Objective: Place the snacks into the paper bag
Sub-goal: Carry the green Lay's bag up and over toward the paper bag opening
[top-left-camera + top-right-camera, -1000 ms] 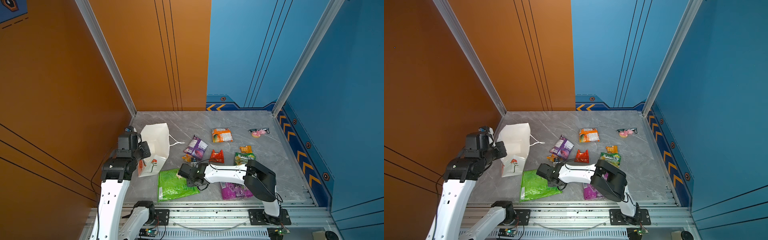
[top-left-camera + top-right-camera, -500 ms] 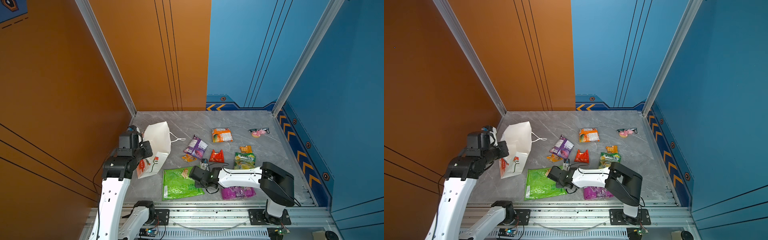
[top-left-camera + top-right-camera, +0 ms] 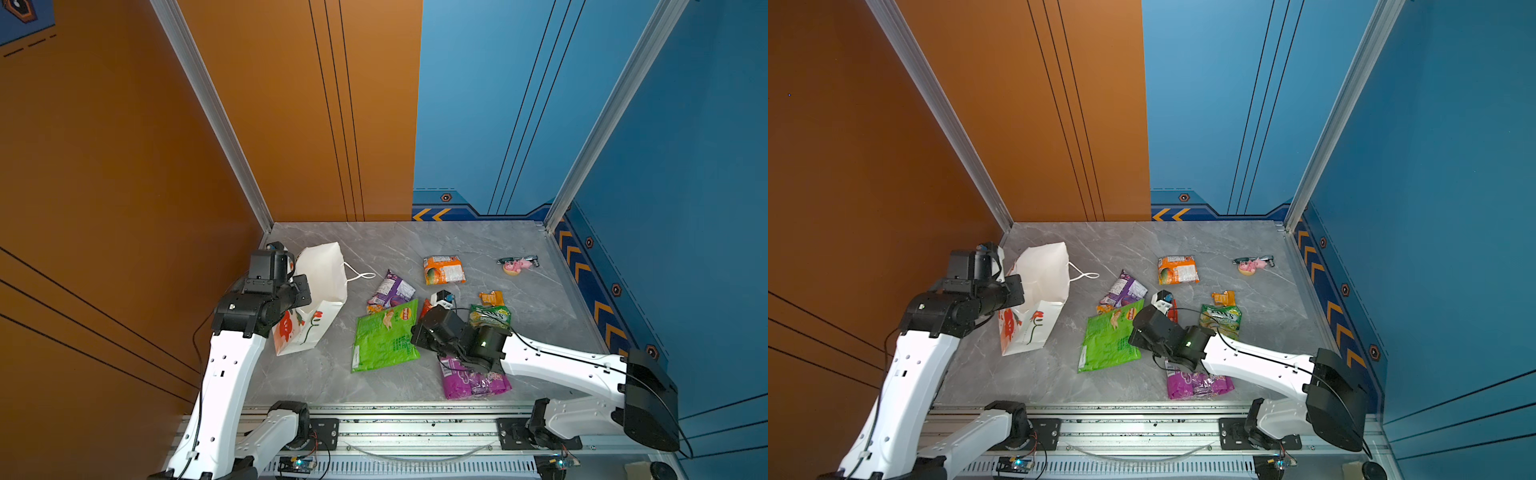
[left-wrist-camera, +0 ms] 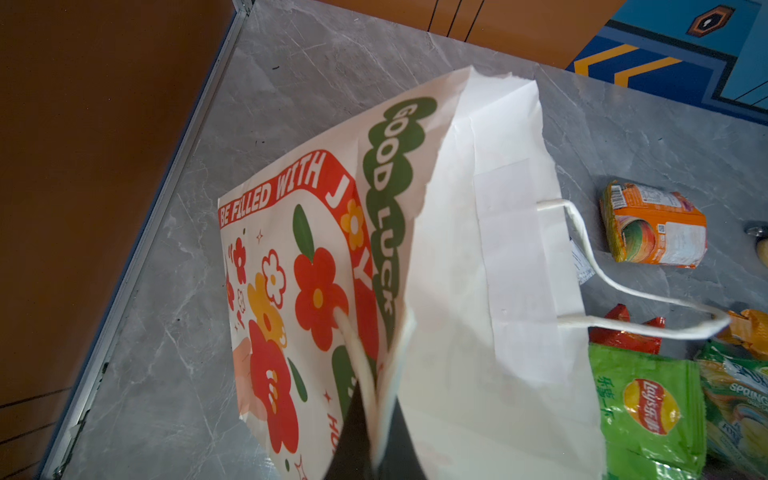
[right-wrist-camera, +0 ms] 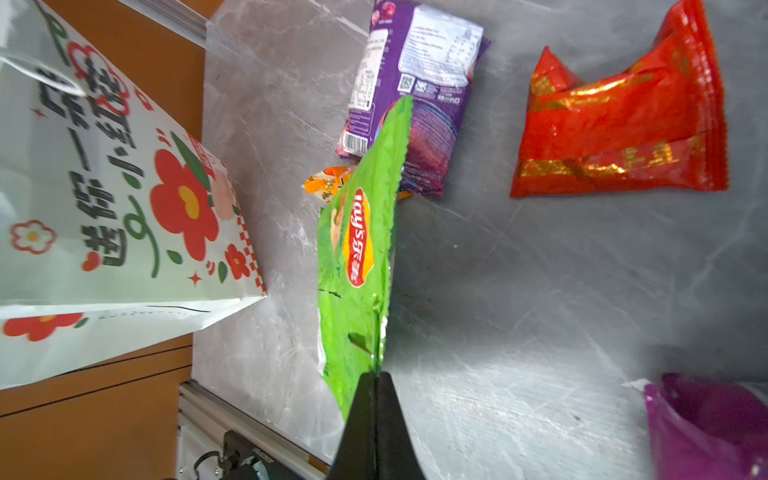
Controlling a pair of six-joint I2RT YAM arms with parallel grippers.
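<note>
The right gripper (image 5: 376, 384) is clamped on the edge of the green Lay's packet (image 3: 384, 336), which lies near the white paper bag (image 3: 324, 274). The left gripper (image 4: 377, 415) pinches the bag's cord handle, holding its mouth open. It would be best to lift the packet clear and feed it in corner-first — it looks large, flat and crinkly, with serrated seams.

Tilted paper bag (image 3: 322, 286), green packet (image 3: 384, 338) nearby

My grey table (image 3: 415, 245) bears the paper bag (image 3: 320, 291), tilted. Just beside the bag is a green packet (image 3: 384, 336), near it a purple packet (image 3: 392, 287), farther off an orange packet (image 3: 443, 270) and a magenta packet (image 3: 473, 382), farthest a pink toy (image 3: 515, 265).
</note>
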